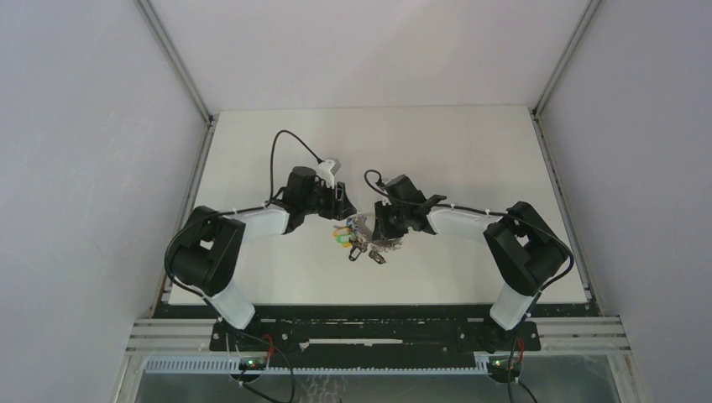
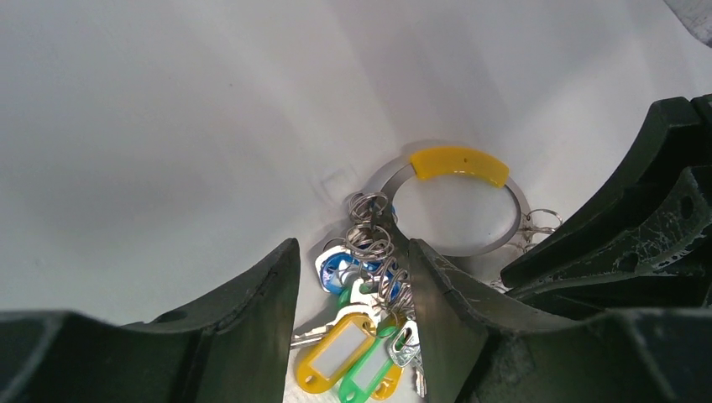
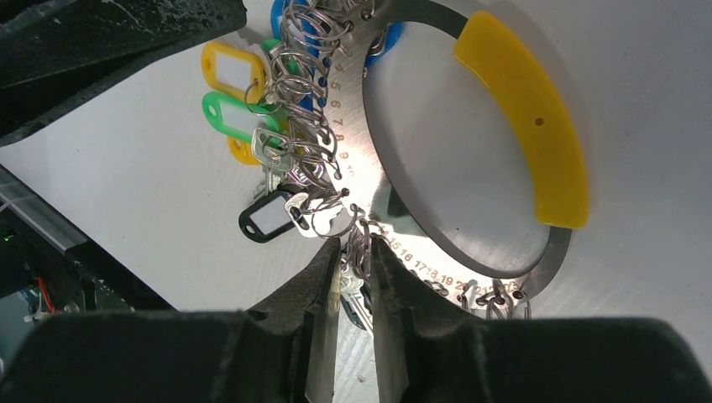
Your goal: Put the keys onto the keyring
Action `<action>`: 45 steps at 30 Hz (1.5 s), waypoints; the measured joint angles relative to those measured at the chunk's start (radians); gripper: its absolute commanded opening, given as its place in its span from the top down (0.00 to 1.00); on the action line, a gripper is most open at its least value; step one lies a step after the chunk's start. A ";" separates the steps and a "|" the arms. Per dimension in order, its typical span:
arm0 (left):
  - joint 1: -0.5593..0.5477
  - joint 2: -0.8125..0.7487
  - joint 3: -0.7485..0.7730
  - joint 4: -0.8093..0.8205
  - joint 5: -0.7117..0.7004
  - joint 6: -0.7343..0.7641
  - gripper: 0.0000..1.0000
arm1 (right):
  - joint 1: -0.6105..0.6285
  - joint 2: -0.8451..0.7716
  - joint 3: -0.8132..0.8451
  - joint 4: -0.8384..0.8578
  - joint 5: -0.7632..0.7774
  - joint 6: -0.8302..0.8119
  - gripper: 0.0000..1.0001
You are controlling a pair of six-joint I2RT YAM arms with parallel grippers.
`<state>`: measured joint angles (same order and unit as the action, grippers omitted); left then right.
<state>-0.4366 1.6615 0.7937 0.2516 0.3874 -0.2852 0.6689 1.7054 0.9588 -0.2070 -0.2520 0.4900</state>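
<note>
The keyring (image 1: 367, 233) sits mid-table (image 1: 277, 143) between the two grippers, with its yellow band (image 2: 458, 163) on the side away from the left gripper (image 2: 353, 249). That gripper is spread and hovers above the bunch of tags (image 2: 348, 357) without clamping it. The right gripper (image 3: 356, 262) has its fingers (image 3: 395, 327) slightly open around small rings (image 3: 358, 238) at the keyring's edge. I cannot tell what else sits in that gap.

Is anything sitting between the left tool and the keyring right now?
Yes. A bunch of small split rings and coloured tags lies below and beyond the open fingers of the left tool, ahead of the keyring. The right tool is still slightly open around more small split rings at the keyring's edge.
</note>
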 measured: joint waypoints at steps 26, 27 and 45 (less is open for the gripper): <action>0.000 0.021 0.000 0.000 0.009 -0.010 0.45 | 0.008 0.081 0.053 -0.039 -0.040 -0.016 1.00; 0.000 0.020 0.000 0.000 0.009 -0.011 0.45 | 0.009 0.082 0.056 -0.043 -0.042 -0.021 1.00; 0.001 -0.285 -0.342 0.245 0.056 -0.033 0.43 | 0.031 0.079 0.230 -0.233 -0.125 -0.501 1.00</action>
<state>-0.4355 1.3762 0.4515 0.4965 0.4435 -0.3180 0.6998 1.7847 1.1885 -0.4404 -0.3767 -0.0113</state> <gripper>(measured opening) 0.563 0.003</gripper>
